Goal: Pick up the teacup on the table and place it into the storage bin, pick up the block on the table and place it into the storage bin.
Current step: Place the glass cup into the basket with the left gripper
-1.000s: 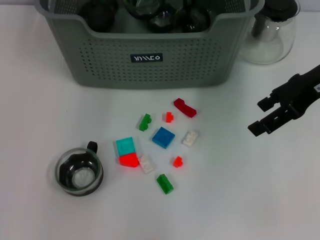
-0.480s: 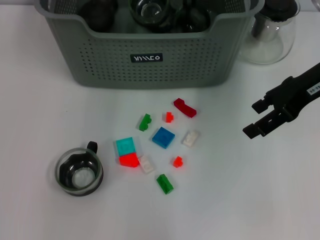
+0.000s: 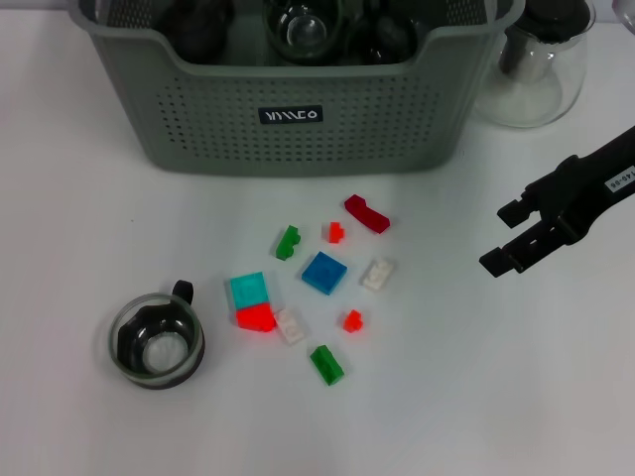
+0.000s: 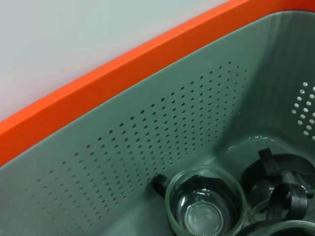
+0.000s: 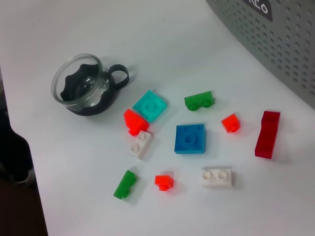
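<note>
Main risk: the blocks lie crowded together, so a grab at one can knock or drag its neighbours. The teal block (image 3: 248, 289) touches a red block (image 3: 256, 317), and a white block (image 3: 290, 325) sits just beside them; a finger coming down there would likely hit two at once. The blue block (image 3: 324, 272) has more room around it, so it looks like the safer pick. The blocks are also low and flat, so a shallow pinch could slip off.

Right gripper (image 3: 503, 236) hangs above the table to the right of the blocks, well apart from them, arm reaching in from the right edge. Its two black fingers stand spread, nothing between them.

Left gripper isn't visible; its wrist camera looks down into the storage bin (image 3: 298, 129), so that arm is over the bin. Cannot tell its finger state.

One teacup (image 3: 157, 340) sits upright on the table near the front left, handle toward the blocks. The bin already holds glass cups (image 4: 205, 206).
</note>
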You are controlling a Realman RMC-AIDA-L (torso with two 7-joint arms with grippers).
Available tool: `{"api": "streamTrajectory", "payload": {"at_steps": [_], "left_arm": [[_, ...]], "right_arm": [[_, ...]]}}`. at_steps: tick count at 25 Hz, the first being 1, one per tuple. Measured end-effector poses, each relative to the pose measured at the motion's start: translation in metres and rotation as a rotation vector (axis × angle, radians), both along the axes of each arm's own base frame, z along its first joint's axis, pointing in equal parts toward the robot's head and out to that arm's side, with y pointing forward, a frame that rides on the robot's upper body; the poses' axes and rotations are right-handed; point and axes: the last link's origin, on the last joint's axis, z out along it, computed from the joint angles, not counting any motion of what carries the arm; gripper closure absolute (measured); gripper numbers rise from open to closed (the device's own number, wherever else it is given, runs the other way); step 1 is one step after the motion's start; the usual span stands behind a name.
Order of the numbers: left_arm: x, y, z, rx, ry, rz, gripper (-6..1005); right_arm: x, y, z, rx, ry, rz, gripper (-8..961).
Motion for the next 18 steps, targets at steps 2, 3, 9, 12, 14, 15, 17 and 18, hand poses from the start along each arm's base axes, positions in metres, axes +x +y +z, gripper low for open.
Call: {"api": "streamTrajectory", "payload": {"at_steps": [2,3,9,12,14,15,17,18], "left_arm": [[0.001,0.0,-0.002,0.002,0.003,-0.006,938],[0.001,0.0,-0.003,0.004,0.003,-0.01,938],[0.002,-0.001,-0.008,0.008,0.004,-0.026,938],[0.001,-0.002,-0.011,0.011,0.005,-0.031,938],[-0.001,-0.002,-0.011,0.015,0.007,-0.033,938],[-0.001,-0.002,-0.011,0.015,0.007,-0.033,938],[-0.004,-0.003,-0.012,0.015,0.012,-0.032,937],[-0.004,-0.003,-0.013,0.014,0.012,-0.032,937]], "right_arm": [[0.0,0.0,0.0,0.001,0.0,0.001,22],[0.0,0.0,0.0,0.002,0.0,0.001,22],[0.0,0.0,0.0,0.002,0.0,0.002,22],[0.0,0.001,0.0,0.003,0.0,0.005,22],[0.0,0.001,0.0,0.004,0.0,0.005,22],[0.0,0.001,0.0,0.005,0.0,0.006,22],[0.0,0.001,0.0,0.006,0.0,0.006,22],[0.0,0.001,0.0,0.007,0.001,0.006,22]]}}
